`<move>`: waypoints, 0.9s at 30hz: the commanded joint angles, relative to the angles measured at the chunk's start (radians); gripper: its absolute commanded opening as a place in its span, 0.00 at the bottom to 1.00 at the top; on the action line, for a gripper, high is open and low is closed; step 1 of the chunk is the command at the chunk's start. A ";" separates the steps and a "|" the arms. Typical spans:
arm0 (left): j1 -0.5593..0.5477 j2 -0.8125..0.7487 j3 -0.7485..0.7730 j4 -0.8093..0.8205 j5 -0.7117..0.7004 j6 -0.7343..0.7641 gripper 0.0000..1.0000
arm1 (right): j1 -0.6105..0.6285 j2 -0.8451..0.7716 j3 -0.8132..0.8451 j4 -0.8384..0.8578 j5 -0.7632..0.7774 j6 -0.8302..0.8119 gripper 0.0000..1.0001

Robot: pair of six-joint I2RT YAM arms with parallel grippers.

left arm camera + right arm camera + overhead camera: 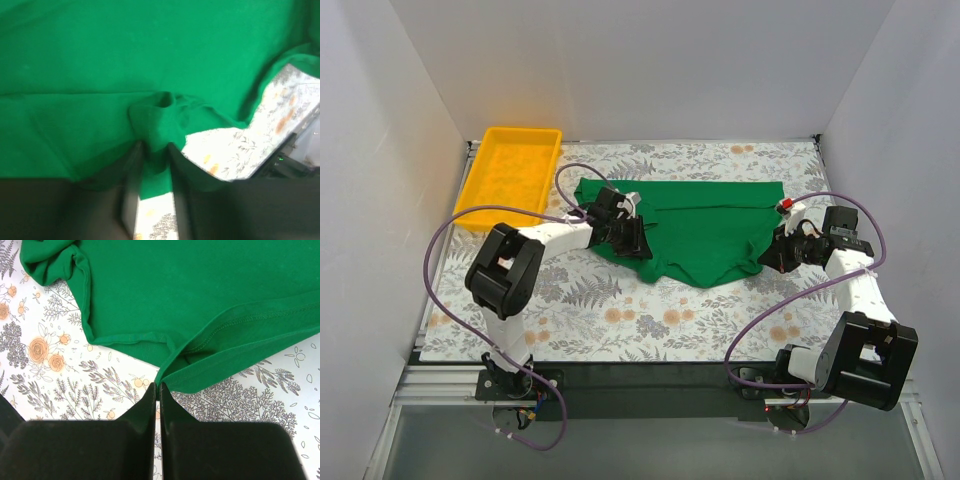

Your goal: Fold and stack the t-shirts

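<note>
- We find the t-shirt [705, 225] lying mostly flat on the floral table [650, 320], toward the back and middle. Its near edge is bunched and uneven. The yellow tray [510, 170] stands apart at the back left.
- The right gripper [159, 388] has its jaws pressed together. A thin pinch of hem at the shirt's right edge is drawn to a point between them.
- The left gripper [156, 150] sits on the shirt's left side, jaws a little apart, with a pucker of cloth risen between them. That wrist view is blurred, so we cannot tell whether the cloth is gripped or merely lies in the gap.
- Risk one: the right hold takes very little fabric, so a brisk pull may slip the hem out and drop that side.
- Risk two: if the left jaws lack a firm bite, a lift would raise one side only, dragging and twisting the shirt instead of folding it.
- Risk three: the left pucker may gather two layers, which would carry a crease into the fold.
</note>
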State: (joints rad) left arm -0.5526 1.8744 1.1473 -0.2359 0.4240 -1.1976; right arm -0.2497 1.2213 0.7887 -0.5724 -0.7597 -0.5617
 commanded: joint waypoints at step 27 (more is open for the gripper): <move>-0.076 -0.621 -0.612 0.178 0.223 -0.180 0.41 | -0.008 0.012 -0.002 0.016 -0.024 -0.017 0.01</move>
State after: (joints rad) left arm -0.6228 1.3041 0.5240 -0.0673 0.5762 -1.4082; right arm -0.2543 1.2335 0.7887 -0.5724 -0.7624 -0.5652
